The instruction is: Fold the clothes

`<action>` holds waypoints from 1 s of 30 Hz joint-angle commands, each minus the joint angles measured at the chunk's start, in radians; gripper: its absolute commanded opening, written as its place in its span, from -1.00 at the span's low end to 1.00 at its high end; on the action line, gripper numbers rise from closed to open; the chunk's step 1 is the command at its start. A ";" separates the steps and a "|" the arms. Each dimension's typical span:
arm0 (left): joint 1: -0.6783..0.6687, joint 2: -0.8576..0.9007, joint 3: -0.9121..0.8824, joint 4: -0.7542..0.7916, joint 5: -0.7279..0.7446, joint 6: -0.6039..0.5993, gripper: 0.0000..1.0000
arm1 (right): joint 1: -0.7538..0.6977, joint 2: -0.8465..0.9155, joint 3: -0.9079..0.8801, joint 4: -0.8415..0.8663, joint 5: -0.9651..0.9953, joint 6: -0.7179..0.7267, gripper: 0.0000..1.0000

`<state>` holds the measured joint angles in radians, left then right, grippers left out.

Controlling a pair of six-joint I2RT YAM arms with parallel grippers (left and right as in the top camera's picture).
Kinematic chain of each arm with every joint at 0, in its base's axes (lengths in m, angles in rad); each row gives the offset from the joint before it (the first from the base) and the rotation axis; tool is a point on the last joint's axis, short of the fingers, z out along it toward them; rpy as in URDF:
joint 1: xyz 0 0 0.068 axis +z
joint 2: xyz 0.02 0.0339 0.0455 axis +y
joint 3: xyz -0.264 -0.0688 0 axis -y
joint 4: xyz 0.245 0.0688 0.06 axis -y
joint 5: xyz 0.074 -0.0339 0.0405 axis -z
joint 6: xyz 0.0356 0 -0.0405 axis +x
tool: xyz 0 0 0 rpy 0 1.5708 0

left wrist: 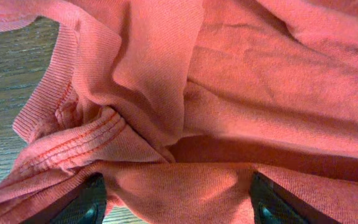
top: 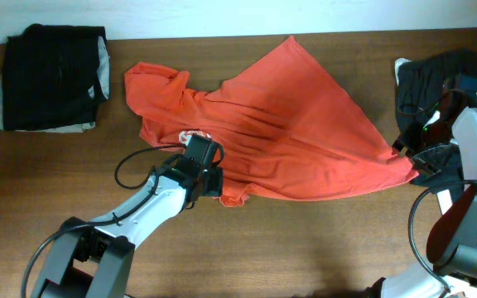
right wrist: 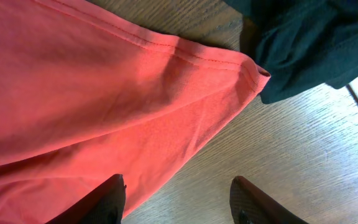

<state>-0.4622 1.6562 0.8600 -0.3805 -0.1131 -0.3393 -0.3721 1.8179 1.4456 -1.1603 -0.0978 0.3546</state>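
Red-orange T-shirt (top: pixel 296 132) lies mid-table (top: pixel 305 257), not flat. Its left part is bunched around the collar and one sleeve, with a bit of white print (top: pixel 193 135) showing. Its right part is pulled out into a long point toward the right arm. No fold made yet, so this reads as the spread-out step, early in the task.

Left gripper (top: pixel 208 165) is at the shirt's lower-left edge, low on the cloth. In the wrist view its fingers (left wrist: pixel 92 199) stand wide apart with crumpled fabric and a ribbed edge bulging between them. It looks unclamped, though the cloth hides the pads, so a light hold can't be ruled out.

Right gripper (right wrist: pixel 178 186) is at the far right tip. Its jaws are apart and hold nothing. The hem corner (right wrist: pixel 253 71) lies on the wood just ahead of them, touching a loose black garment (right wrist: pixel 303 43).

A folded black stack (top: pixel 52 74) sits at the top left, well apart from the shirt.

Next move, as judged: the left closes on a single layer at the bunched edge, not the whole wad. The right takes the hem corner without catching the black cloth. Both then draw the shirt flat and square before any fold.
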 commanded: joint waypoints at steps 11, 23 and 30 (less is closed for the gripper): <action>-0.039 0.038 0.070 -0.354 0.259 -0.026 0.29 | 0.007 -0.010 0.018 0.001 -0.002 -0.010 0.16; -0.039 0.201 0.072 -0.210 0.079 -0.026 -0.21 | 0.007 -0.010 0.018 0.000 -0.002 -0.010 0.16; -0.039 0.116 0.405 -0.711 -0.146 -0.156 -0.98 | 0.007 -0.011 0.018 -0.003 -0.002 -0.010 0.16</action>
<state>-0.5076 1.8412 1.1534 -0.9894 -0.1772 -0.4358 -0.3717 1.8179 1.4460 -1.1629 -0.0978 0.3538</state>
